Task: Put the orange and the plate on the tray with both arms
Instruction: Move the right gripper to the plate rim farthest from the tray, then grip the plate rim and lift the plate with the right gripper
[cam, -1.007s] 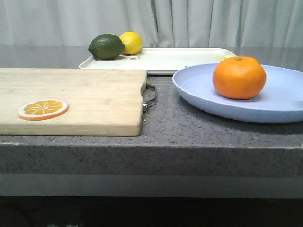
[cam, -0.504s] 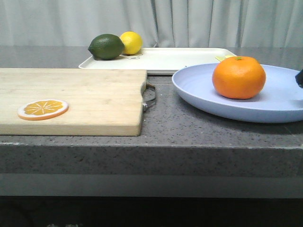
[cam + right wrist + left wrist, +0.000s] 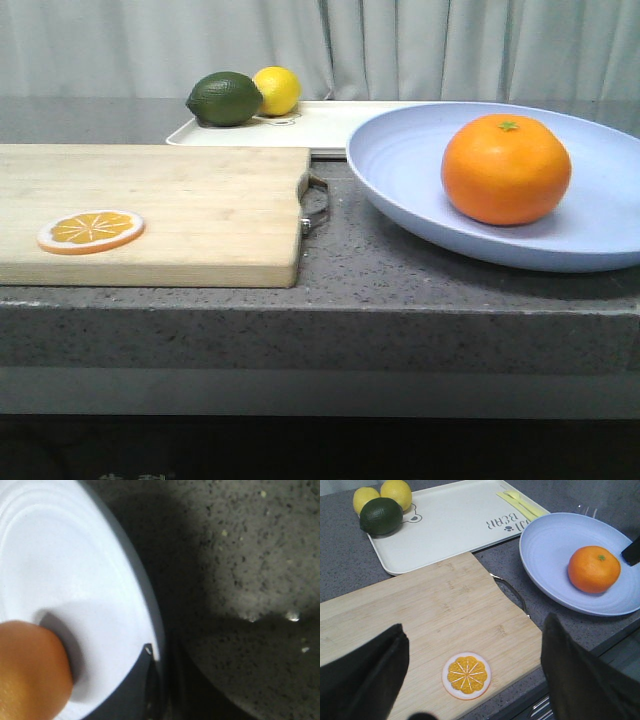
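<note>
The orange [image 3: 506,168] rests inside the pale blue plate [image 3: 400,170], which is raised at its far side and partly covers the cream tray [image 3: 330,128] behind it. In the right wrist view my right gripper [image 3: 156,660] is shut on the plate's rim [image 3: 150,610], one dark finger [image 3: 132,690] lying on the plate's inside next to the orange [image 3: 27,670]. My left gripper [image 3: 475,680] is open and empty, high above the wooden board. The left wrist view also shows the orange [image 3: 593,569], the plate [image 3: 550,545], the tray [image 3: 455,520] and the tip of the right gripper [image 3: 632,552].
A wooden cutting board [image 3: 180,205] with a metal handle [image 3: 318,200] lies at the left, an orange slice [image 3: 91,230] on it. A green lime [image 3: 224,98] and two lemons [image 3: 276,90] sit at the tray's left end. Yellow cutlery [image 3: 520,504] lies on the tray's right end.
The plate with the orange has tilted toward the front camera and shifted a little left. The right gripper's tip, at the right edge half a second ago, has left the front view.
</note>
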Motion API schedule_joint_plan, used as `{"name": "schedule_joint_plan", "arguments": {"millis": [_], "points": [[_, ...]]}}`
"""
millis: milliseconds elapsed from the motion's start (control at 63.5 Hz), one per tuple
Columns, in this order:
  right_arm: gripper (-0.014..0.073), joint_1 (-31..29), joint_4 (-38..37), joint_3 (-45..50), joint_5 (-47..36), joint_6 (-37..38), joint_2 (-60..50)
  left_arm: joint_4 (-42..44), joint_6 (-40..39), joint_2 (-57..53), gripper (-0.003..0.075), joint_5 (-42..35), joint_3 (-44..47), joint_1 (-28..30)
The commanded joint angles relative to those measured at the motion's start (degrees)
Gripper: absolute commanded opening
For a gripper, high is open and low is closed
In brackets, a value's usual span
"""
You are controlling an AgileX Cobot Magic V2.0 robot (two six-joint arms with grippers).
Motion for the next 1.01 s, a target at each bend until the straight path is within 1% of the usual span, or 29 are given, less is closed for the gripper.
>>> {"name": "schedule_joint_plan", "arguments": {"millis": [0, 299, 456, 582, 708, 881, 992], "points": [[-0.0062, -0.1, 5.2, -1.3, 1.1, -0.6, -1.7, 0.1, -0.6, -0.1, 0.0526, -4.4, -1.6, 0.1], [-0.0062, -0.1, 8.6, -1.4, 2.4, -0.4, -1.7, 0.1, -0.6, -0.1, 0.0526, -4.4, -1.6, 0.1], [-0.0062, 0.0, 8.7, -3.7, 2.9, 4.7, -1.7, 0.1, -0.6, -0.1, 0.0526, -4.4, -1.6, 0.1], [-0.0062, 0.9, 4.0, -8.6, 2.8, 10.7, -1.6, 0.1, -0.6, -0.1, 0.0526, -4.4, -1.6, 0.1], [-0.0062, 4.0, -2.0, -15.9, 2.6, 17.9, -0.2, 0.1, -0.6, -0.1, 0.0526, -4.7, -1.6, 0.1], [-0.0062, 9.1, -8.0, -26.9, 3.2, 26.1, 5.7, 0.1, -0.6, -0.1, 0.0526, -5.0, -1.6, 0.1], [-0.0062, 11.9, -9.5, -34.5, 3.8, 30.1, 10.7, 0.1, -0.6, -0.1, 0.0526, -5.1, -1.6, 0.1]]}}
